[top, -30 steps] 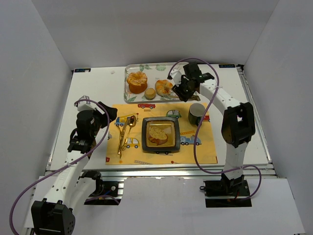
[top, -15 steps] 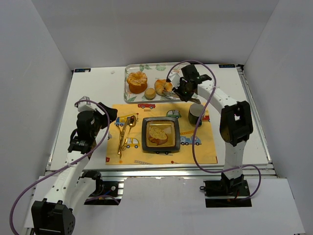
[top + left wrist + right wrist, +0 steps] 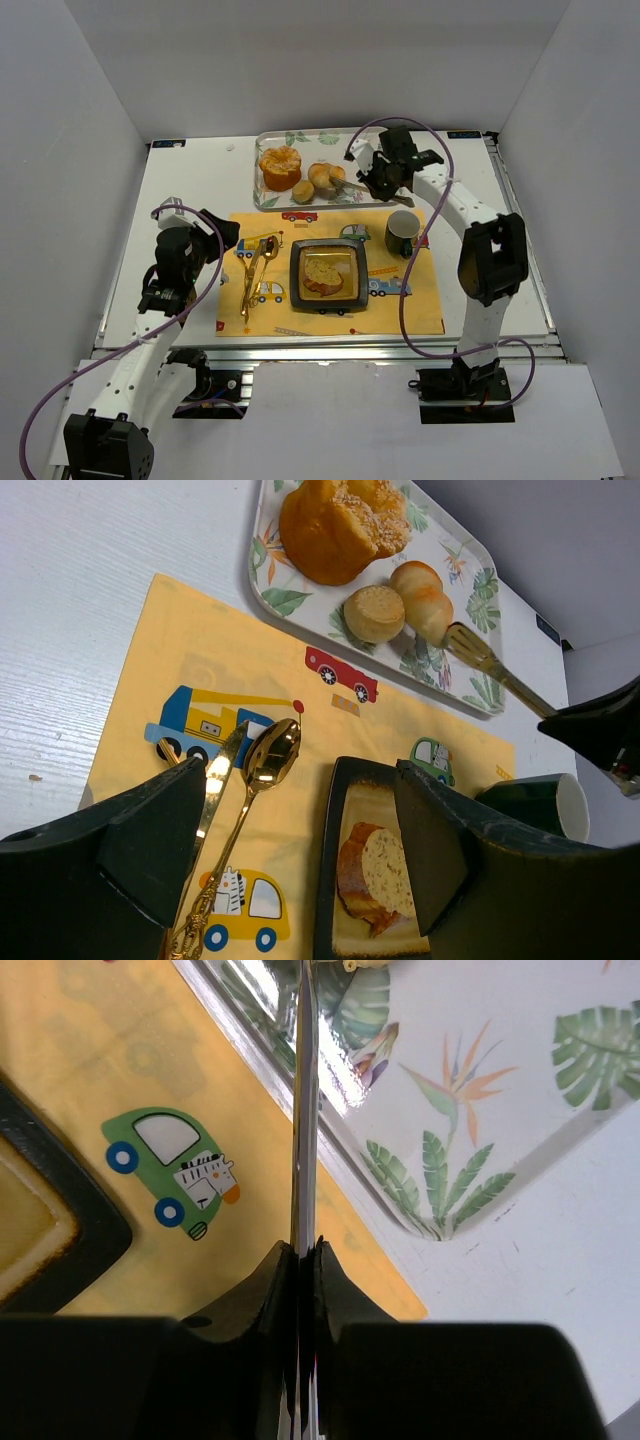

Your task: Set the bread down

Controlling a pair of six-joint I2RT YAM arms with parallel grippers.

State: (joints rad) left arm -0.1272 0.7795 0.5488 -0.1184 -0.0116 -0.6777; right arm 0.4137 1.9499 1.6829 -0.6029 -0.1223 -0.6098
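I am keeping the right gripper [image 3: 305, 1252] pinched on a thin metal utensil [image 3: 303, 1110], its tip lying against the small rolls [image 3: 325, 177] on the tray [image 3: 262, 150], upper centre. The left gripper [image 3: 300, 840] is hanging spread above the placemat [image 3: 150, 680]. I am judging this the pick-up step: the next move calls for securing one roll and carrying it toward the dark plate [image 3: 296, 272].

The right hand [image 3: 373, 186] holds a utensil [image 3: 350, 184] by the bread [image 3: 325, 177] on the tray [image 3: 290, 140]

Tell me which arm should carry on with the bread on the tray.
Right. The right gripper is shut on the tongs, whose tip is at the rolls on the tray. The left gripper is open and empty, off by the placemat's left edge.
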